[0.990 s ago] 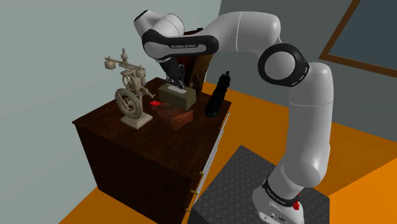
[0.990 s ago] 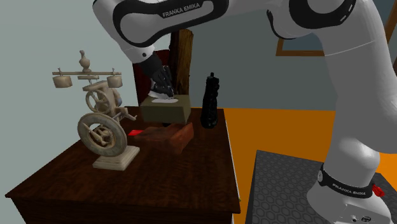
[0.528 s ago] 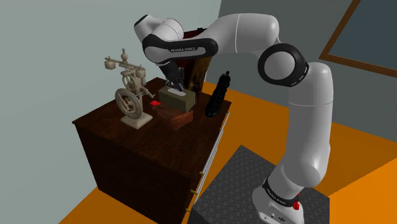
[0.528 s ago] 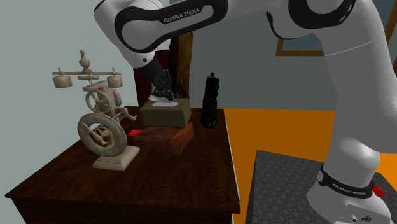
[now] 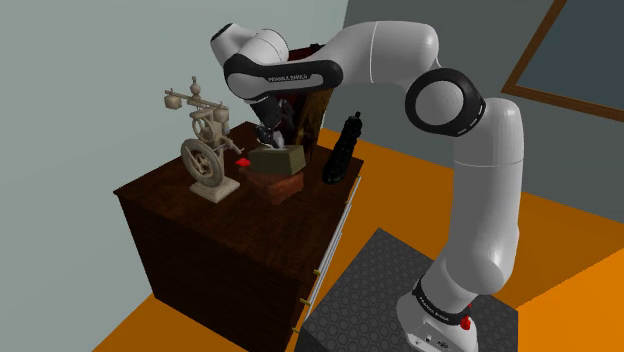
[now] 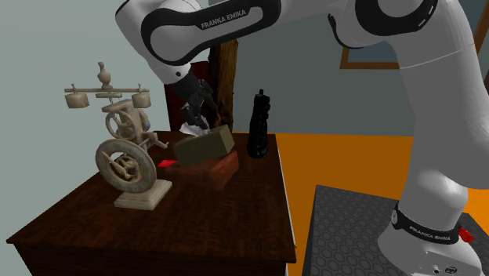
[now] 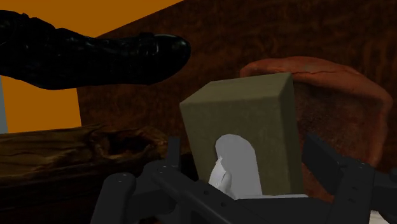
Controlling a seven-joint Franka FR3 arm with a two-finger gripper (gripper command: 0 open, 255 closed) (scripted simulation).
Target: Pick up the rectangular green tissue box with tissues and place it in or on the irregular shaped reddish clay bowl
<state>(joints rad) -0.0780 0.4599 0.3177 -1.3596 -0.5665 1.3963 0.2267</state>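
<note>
Tissue box (image 6: 205,146), olive green, tilts against the rim of the reddish bowl (image 6: 218,168) near the cabinet top's (image 6: 227,223) far edge, released between the black gripper's (image 6: 196,118) open fingers.

**Wrist view.** The claw (image 7: 243,153) has its two black fingers (image 7: 324,158) open on opposite sides of an olive-green tissue box (image 7: 242,105). A white tissue (image 7: 234,159) stands out of the oval opening in the box face nearest the camera. Just behind the box, and touching its far edge, lies an irregular reddish bowl (image 7: 347,95). A glossy black boot (image 7: 95,54) stands upright beyond the box, on the dark brown worktop (image 7: 254,32). A gnarled brown wooden piece (image 7: 76,149) sits beside the claw, with orange floor (image 7: 38,108) behind it.
</note>
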